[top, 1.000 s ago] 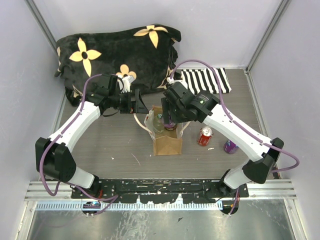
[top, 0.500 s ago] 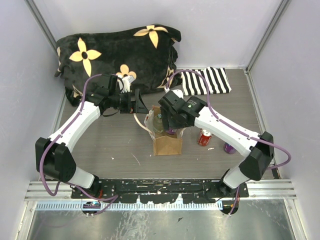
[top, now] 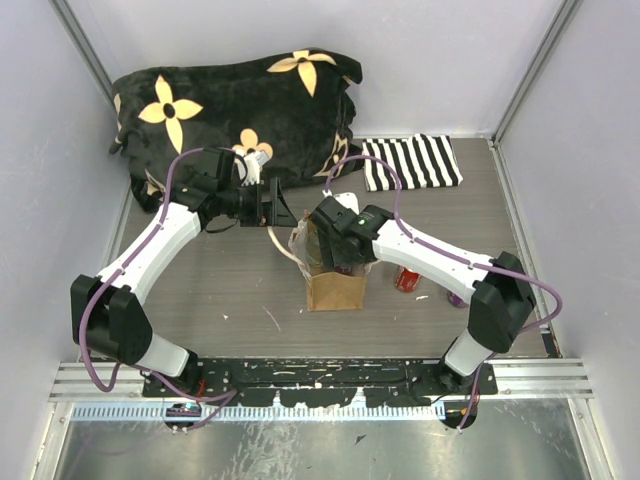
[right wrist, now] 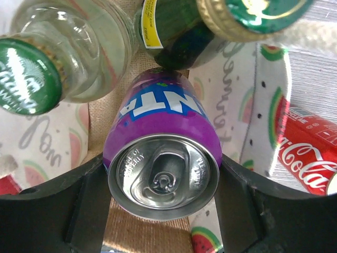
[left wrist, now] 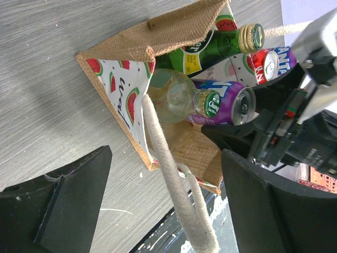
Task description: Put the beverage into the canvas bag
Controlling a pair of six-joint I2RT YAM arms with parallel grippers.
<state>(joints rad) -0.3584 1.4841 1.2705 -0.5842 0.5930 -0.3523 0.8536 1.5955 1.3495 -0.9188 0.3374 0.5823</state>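
Note:
The tan canvas bag stands open at mid-table, its watermelon-print lining showing. My right gripper is shut on a purple Fanta can and holds it upright inside the bag's mouth, a finger on each side. A clear bottle with a green cap and a green glass bottle lie in the bag beside the can. My left gripper is open at the bag's far-left edge. A cream rope handle runs between its fingers.
A red cola can stands just right of the bag, half under my right arm. A second purple can is beyond it. A black flowered cushion and a striped cloth lie at the back.
My right arm has moved down, lowering the purple can into the bag's mouth. My left arm and the bag have not moved.

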